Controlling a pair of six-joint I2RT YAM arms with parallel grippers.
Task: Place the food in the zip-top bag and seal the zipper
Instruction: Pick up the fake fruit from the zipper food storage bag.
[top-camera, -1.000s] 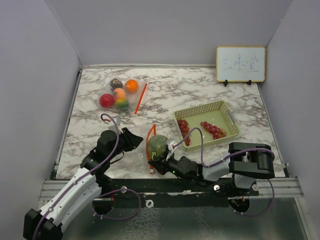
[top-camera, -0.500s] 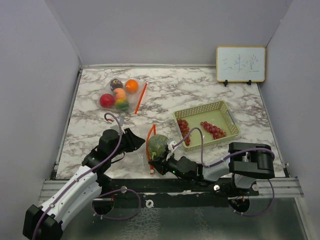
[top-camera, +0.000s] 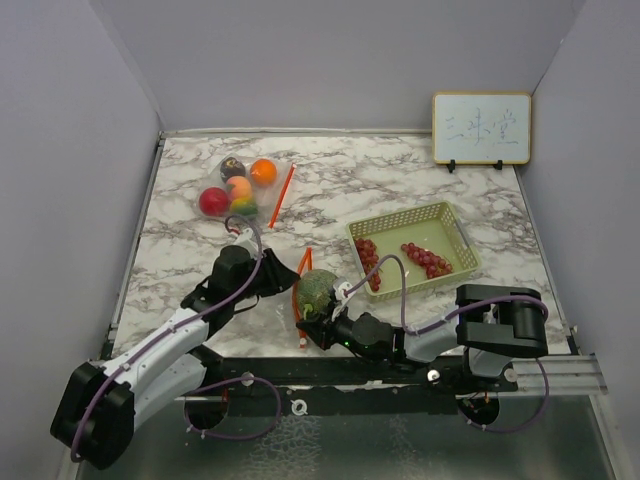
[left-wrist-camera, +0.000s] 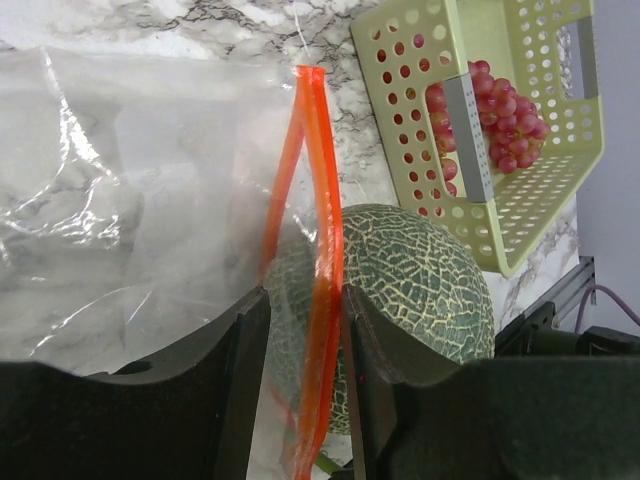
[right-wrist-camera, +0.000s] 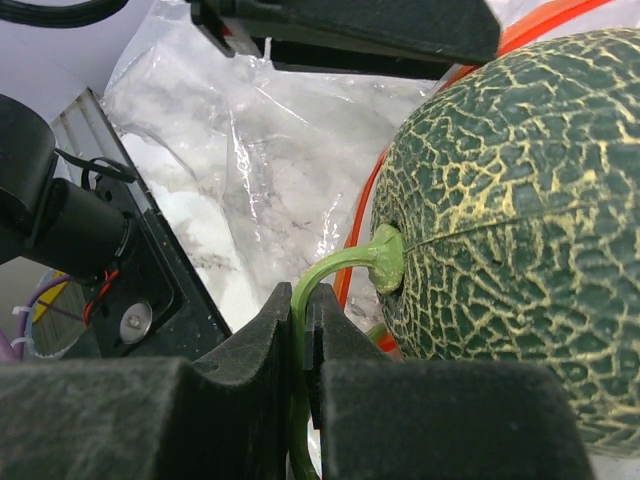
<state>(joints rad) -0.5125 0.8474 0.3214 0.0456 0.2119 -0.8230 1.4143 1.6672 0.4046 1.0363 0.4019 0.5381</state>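
The green netted melon (top-camera: 318, 288) sits near the front edge, at the mouth of a clear zip-top bag (left-wrist-camera: 130, 200) with an orange zipper (left-wrist-camera: 318, 200). My left gripper (left-wrist-camera: 305, 300) is open, its fingers either side of the zipper strip, which lies against the right finger. My right gripper (right-wrist-camera: 305, 300) is shut on the melon's green stem (right-wrist-camera: 340, 265) and holds the melon (right-wrist-camera: 520, 200) partly behind the zipper. Red grapes (top-camera: 428, 260) lie in the pale green basket (top-camera: 440, 215). The apple (top-camera: 212, 201), orange (top-camera: 263, 172), dark purple fruit (top-camera: 232, 167) and peach fruit (top-camera: 238, 187) lie at the back left.
Those back-left fruits lie inside a second clear bag, whose orange zipper (top-camera: 282, 195) faces right. A small whiteboard (top-camera: 481, 127) stands at the back right. The basket is just right of the melon (left-wrist-camera: 420, 280). Grey walls close in three sides.
My left gripper has moved right towards the melon and now straddles the bag's zipper. The right gripper and melon have barely shifted.
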